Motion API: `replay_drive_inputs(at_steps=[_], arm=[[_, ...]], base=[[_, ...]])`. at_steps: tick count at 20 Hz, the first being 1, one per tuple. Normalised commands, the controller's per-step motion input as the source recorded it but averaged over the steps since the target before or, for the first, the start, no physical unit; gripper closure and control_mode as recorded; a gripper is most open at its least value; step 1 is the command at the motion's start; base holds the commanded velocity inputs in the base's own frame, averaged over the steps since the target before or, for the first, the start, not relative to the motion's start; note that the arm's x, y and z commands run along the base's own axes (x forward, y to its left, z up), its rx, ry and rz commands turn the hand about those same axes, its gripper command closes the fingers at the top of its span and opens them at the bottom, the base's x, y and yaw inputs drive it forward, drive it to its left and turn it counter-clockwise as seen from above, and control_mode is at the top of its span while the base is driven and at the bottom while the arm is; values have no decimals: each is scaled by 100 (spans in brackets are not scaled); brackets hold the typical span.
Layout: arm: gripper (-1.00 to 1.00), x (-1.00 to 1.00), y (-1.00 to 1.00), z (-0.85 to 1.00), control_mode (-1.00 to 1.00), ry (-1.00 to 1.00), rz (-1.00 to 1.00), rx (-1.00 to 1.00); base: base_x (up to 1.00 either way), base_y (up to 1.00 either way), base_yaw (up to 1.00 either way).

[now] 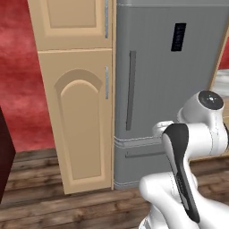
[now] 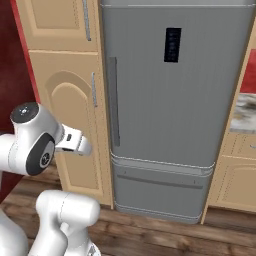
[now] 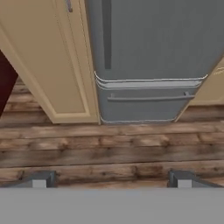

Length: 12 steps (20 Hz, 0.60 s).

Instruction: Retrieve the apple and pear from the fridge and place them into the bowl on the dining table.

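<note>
The tall grey fridge (image 1: 165,89) (image 2: 175,100) (image 3: 153,39) stands straight ahead with its door shut. Its long dark vertical handle (image 1: 131,89) (image 2: 114,102) (image 3: 106,30) runs down the door's left side, and the grey drawer (image 2: 160,192) (image 3: 144,103) below is closed. My gripper (image 3: 111,180) is open, its fingertips (image 3: 39,179) wide apart with nothing between them, held back from the fridge and aimed down at its lower part and the floor. The apple and pear are hidden behind the shut door. The bowl and the dining table are out of view.
A tan wooden cabinet (image 1: 80,116) (image 2: 65,100) (image 3: 48,65) with arched door panels adjoins the fridge's left side. Another tan cabinet (image 2: 235,175) stands to its right. Wooden plank floor (image 3: 109,148) lies between me and the fridge. A dark red block (image 1: 4,152) is at far left.
</note>
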Motion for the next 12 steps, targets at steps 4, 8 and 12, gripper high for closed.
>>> replay_drive_inputs(at_steps=[4,8,12], arm=[[-100,23,0,29,-100,-26,0,-1],[-100,46,8,29,-100,-28,0,-3],[-100,63,3,17,-100,-25,0,-2]], base=[[0,0,0],[0,0,0],[0,0,0]])
